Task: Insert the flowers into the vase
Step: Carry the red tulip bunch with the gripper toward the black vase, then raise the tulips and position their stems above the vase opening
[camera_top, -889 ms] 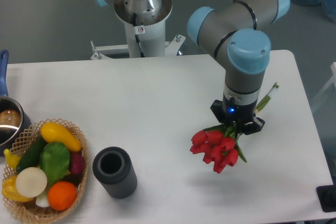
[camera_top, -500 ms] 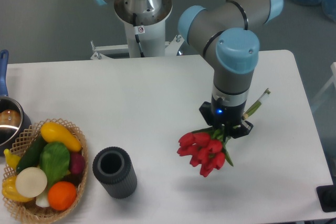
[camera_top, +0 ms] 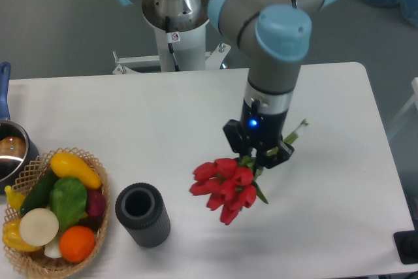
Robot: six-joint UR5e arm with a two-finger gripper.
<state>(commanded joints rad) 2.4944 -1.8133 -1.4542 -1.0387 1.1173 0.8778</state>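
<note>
Fixed camera, looking down on a white worktop [camera_top: 163, 129]. A small label with a red mark sits on the robot's base column [camera_top: 175, 36]; its writing is too small to read. The gripper [camera_top: 258, 155] is closed on the stems of the flowers [camera_top: 225, 186] and holds them above the worktop, right of centre. The bunch's long axis runs diagonally: red buds point down-left toward the camera, and the cut stem ends stick out up-right past the gripper. The vase [camera_top: 142, 214] stands upright near the front edge, mouth up, well apart to the left of the buds. A basket [camera_top: 98, 168] of vegetables and fruit lies just left of the vase; a pot [camera_top: 12, 151] with a blue handle touches the basket at the left edge.
</note>
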